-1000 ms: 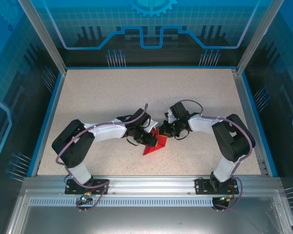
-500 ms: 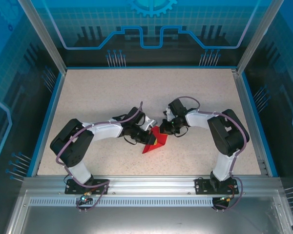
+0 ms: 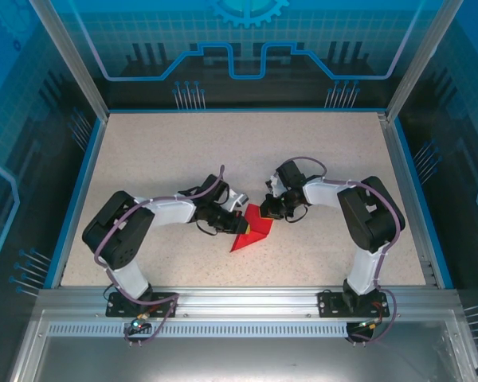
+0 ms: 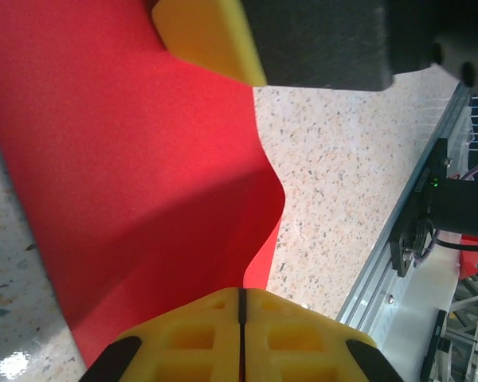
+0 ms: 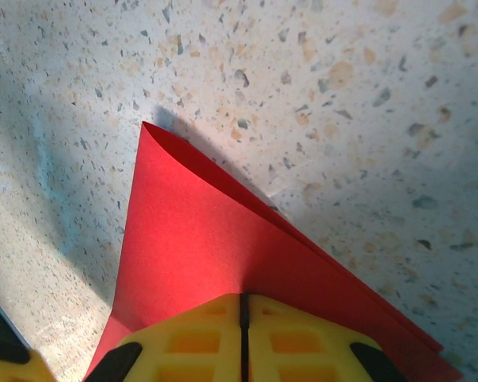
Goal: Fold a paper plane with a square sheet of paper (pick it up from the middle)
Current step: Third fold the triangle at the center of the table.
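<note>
The square sheet of paper (image 3: 252, 232) is bright red and folded to a pointed shape, lying at the table's middle between both arms. My left gripper (image 3: 240, 226) is shut on its left edge; in the left wrist view the yellow fingertips (image 4: 223, 306) pinch the curved paper (image 4: 143, 175). My right gripper (image 3: 268, 212) is shut on the upper right edge. In the right wrist view its closed jaws (image 5: 242, 299) grip the doubled paper (image 5: 199, 239), whose sharp corner (image 5: 146, 127) points away. The right gripper's yellow finger (image 4: 211, 40) rests over the paper.
The speckled beige table (image 3: 223, 151) has a blue rim (image 3: 78, 199) on its sides. An aluminium rail (image 3: 247, 298) with the arm bases runs along the near edge, and it also appears as a rail (image 4: 414, 215) in the left wrist view.
Both grippers have shifted a little to the left and away from the bases, carrying the paper with them. The paper's flap is still held up and curved.
</note>
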